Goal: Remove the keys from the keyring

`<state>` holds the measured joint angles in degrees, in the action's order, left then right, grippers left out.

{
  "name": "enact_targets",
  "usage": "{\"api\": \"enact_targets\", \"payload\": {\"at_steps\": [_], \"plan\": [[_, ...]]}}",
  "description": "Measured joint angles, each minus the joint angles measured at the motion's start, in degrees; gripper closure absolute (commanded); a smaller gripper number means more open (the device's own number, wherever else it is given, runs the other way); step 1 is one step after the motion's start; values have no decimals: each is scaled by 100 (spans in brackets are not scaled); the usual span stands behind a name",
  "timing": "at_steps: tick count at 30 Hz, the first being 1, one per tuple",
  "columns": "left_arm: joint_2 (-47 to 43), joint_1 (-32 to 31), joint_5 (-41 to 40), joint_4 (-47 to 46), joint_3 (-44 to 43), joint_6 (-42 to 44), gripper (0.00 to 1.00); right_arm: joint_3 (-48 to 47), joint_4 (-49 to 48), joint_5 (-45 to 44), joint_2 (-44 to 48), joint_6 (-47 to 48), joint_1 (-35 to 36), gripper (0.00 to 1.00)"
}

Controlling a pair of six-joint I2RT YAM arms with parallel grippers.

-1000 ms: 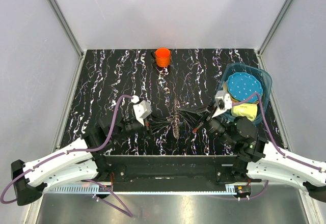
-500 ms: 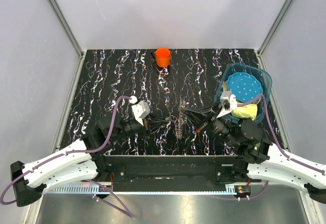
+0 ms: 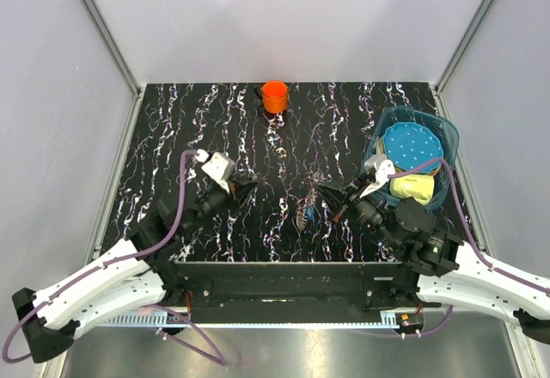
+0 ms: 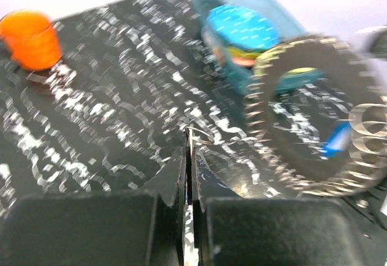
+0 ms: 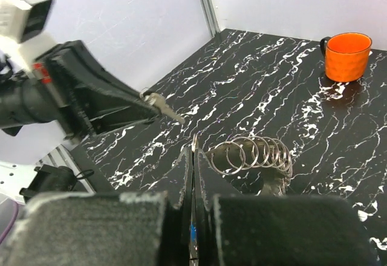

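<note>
The keys [image 3: 307,212] hang in a bunch between the arms; in the left wrist view the keyring forms a toothed grey wheel [image 4: 314,115] with a small blue piece [image 4: 336,139]. The keyring [image 5: 254,154] is a stretched coil of thin metal loops, and my right gripper [image 5: 195,152] is shut on its near end. In the top view the right gripper [image 3: 330,193] is just right of the bunch. My left gripper [image 3: 248,185] is apart from the bunch, to its left, and shut on one single key [image 5: 163,106] that sticks out of its tips [image 4: 190,148].
An orange cup [image 3: 275,96] stands at the far edge of the black marbled table. A blue bin [image 3: 452,141] at the right holds a blue dotted disc [image 3: 411,144] and a yellow thing [image 3: 412,190]. Grey walls close in the table.
My left gripper has pulled back to the left, away from the bunch, with one key in it. The bunch and my right gripper have shifted a little to the right.
</note>
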<state>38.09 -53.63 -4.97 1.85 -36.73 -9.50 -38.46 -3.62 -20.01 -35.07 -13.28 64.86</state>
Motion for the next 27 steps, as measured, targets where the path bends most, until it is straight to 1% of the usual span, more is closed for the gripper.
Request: {"api": "enact_targets", "payload": {"at_steps": [3, 6, 12, 14, 16, 20, 24, 26, 27], "plan": [[271, 597, -118, 321, -94, -179, 100, -85, 164, -48, -2, 72, 0, 100], [750, 1447, -90, 678, -199, -555, 100, -162, 289, -85, 9, 142, 0, 100], [1659, 3075, 269, 1180, -234, -1054, 100, -184, 361, -450, -61, 284, 0, 100], [2000, 3504, 452, 1255, -280, -1143, 100, -181, 376, -481, -107, 315, -2, 100], [2334, 3862, 662, 1259, -317, -1226, 99, -181, 413, -501, -151, 352, 0, 100], [2944, 4378, 1019, 1207, -337, -1362, 99, -181, 487, -503, -153, 420, 0, 100], [3582, 4752, 1311, 1152, -369, -1464, 99, -181, 485, -494, -153, 420, -2, 100], [3838, 4830, 1314, 1163, -448, -1482, 96, -179, 479, -476, -157, 393, -2, 100], [3978, 4852, 1311, 1158, -514, -1482, 87, -175, 474, -472, -160, 382, -2, 100]]}}
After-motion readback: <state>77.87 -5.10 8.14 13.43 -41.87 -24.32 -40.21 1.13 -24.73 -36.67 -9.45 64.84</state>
